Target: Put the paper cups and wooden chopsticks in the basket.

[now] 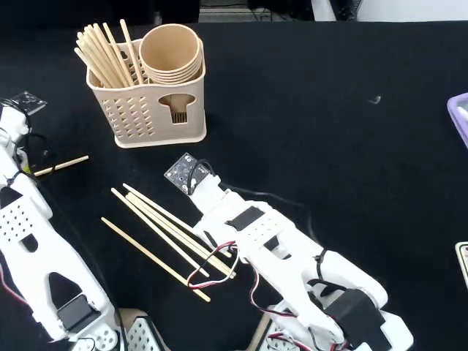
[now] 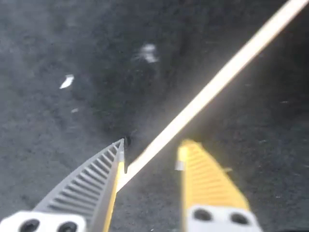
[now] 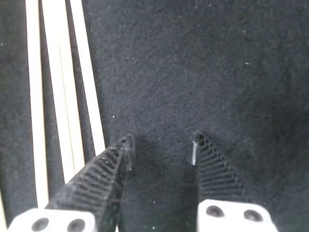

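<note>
My left gripper (image 2: 152,145) is released, its jaws parted astride one end of a single chopstick (image 2: 217,82) that lies near the desk's left edge; gripped so close to its tip, I judge it could swing or slip out on the lift. My right gripper (image 3: 161,139) is also released, over bare black cloth just beside the loose chopsticks (image 1: 164,230) toward the near edge; closing here would catch nothing. Two of those sticks lie touching one another, so a careless pinch may take two or scatter the rest.

The basket (image 1: 146,110) stands upright toward the far left corner of the desk (image 1: 329,146); one compartment holds a leaning sheaf of wooden chopsticks (image 1: 106,55), the other a nested stack of paper cups (image 1: 170,47); the cups look done, the sticks only partly.
</note>
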